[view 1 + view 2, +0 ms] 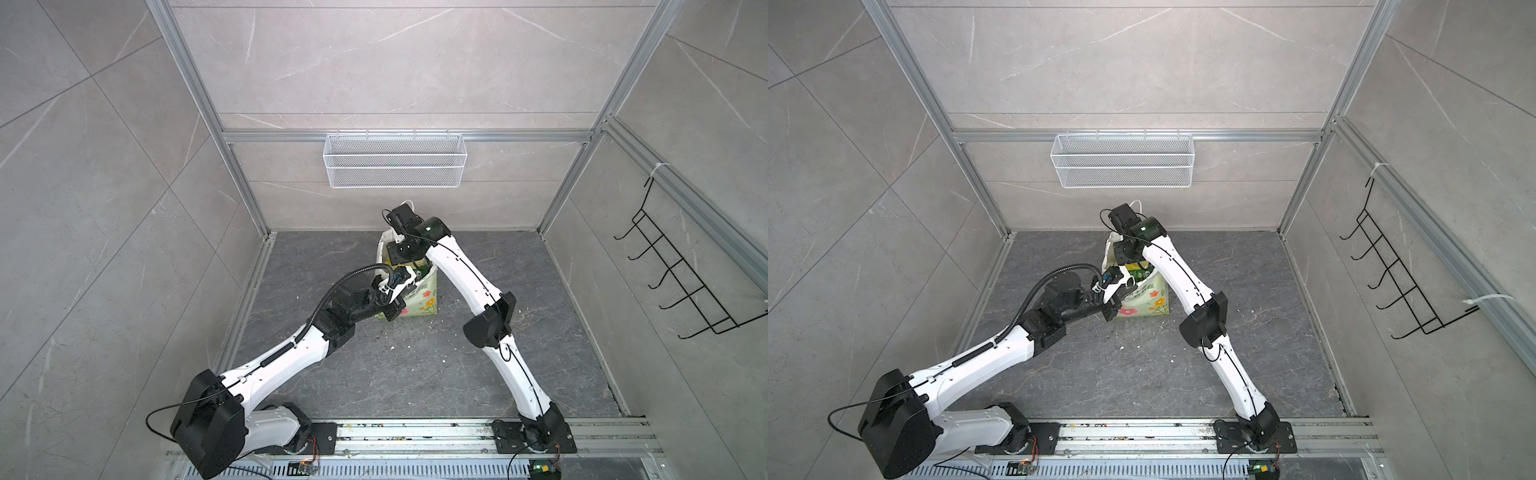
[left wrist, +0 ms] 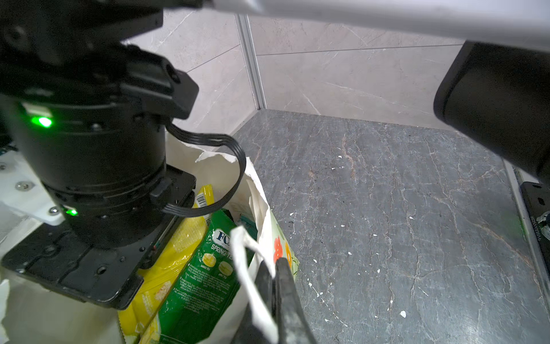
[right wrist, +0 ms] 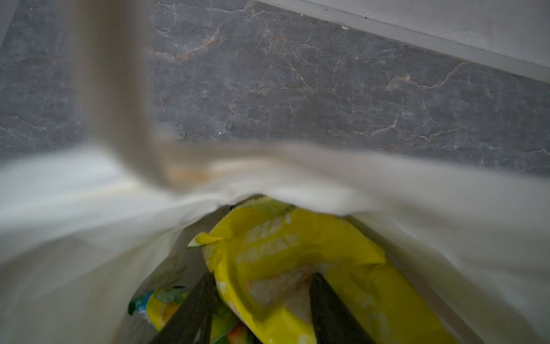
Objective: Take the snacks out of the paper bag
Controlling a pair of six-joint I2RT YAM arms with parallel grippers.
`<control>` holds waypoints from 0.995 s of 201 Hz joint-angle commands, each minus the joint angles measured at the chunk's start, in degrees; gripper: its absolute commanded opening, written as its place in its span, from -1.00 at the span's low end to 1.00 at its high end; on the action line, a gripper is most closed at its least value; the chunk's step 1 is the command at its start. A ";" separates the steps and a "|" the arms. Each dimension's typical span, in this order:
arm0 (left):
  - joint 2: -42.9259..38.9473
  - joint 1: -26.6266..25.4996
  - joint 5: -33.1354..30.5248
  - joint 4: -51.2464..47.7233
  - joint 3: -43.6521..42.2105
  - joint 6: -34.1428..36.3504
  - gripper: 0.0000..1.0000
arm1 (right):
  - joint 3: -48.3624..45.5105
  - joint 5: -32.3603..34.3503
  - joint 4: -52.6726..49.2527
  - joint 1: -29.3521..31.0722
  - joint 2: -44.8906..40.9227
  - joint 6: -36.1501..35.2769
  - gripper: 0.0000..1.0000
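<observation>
The yellow chip bag [image 3: 297,262] is inside the paper bag [image 1: 422,301], which stands upright at the centre of both top views on the dark floor [image 1: 415,374]. In the right wrist view the packet's long axis runs from the centre down to the lower right, and its crumpled top end points to the bag's mouth. The right gripper [image 3: 262,315] is directly at it, one dark finger on each side, across its width. The jaws stand apart; whether they already press, I cannot tell. A green FOX'S packet [image 2: 202,277] leans beside it. The left gripper [image 2: 272,277], lower centre of its wrist view, pinches the white handle [image 2: 247,268]. I judge the right arm should lift, straight up through the mouth.
</observation>
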 commanded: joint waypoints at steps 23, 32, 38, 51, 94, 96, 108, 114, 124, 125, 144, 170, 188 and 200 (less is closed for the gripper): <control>0.04 0.00 0.40 -0.51 2.26 0.99 -1.00 | 3.06 3.12 -2.60 0.31 1.28 0.73 -0.76; -0.21 0.00 0.24 -0.57 2.06 1.15 -1.00 | 2.62 3.53 -2.31 0.31 -0.77 0.53 -0.83; -0.38 0.00 0.05 -0.50 2.02 1.15 -1.00 | 2.42 3.72 -2.16 0.32 -1.44 0.40 -0.85; -0.49 0.00 -0.34 -0.39 1.82 1.15 -1.00 | 2.18 3.89 -1.82 0.29 -3.14 0.01 -0.92; -0.65 0.00 -1.01 0.15 1.48 1.15 -1.00 | -2.03 4.37 0.87 -0.25 -10.60 -1.28 -1.00; -0.70 -0.05 -1.02 0.19 1.49 1.15 -1.00 | -2.23 4.29 0.98 -0.26 -10.81 -1.26 -1.00; -0.67 0.00 -1.30 0.28 1.38 1.15 -1.00 | -4.88 2.58 2.33 -0.76 -13.10 -1.24 -1.00; -0.74 0.00 -1.44 0.21 1.43 1.16 -1.00 | -6.46 1.37 3.47 -1.10 -14.67 -1.02 -1.00; -0.83 0.00 -1.54 0.53 1.27 1.15 -1.00 | -9.86 -0.02 5.56 -1.63 -17.27 -0.82 -1.00; -0.89 0.00 -1.54 0.54 1.26 1.15 -1.00 | -10.19 -0.02 5.75 -1.65 -17.52 -0.81 -1.00; -0.98 0.00 -1.87 0.81 1.08 1.15 -1.00 | -17.59 -0.89 10.27 -2.26 -22.54 -0.83 -1.00; -0.91 0.00 -1.89 0.84 1.03 1.15 -1.00 | -24.79 -5.45 14.61 -4.04 -28.02 -0.87 -1.00; -0.90 -0.01 -1.61 0.92 1.07 1.02 -1.00 | -25.27 -8.64 14.87 -5.16 -28.46 -0.46 -0.71; -0.76 0.00 -1.55 1.16 1.05 0.93 -0.99 | -20.86 -8.36 10.94 -4.37 -25.09 -1.59 -0.27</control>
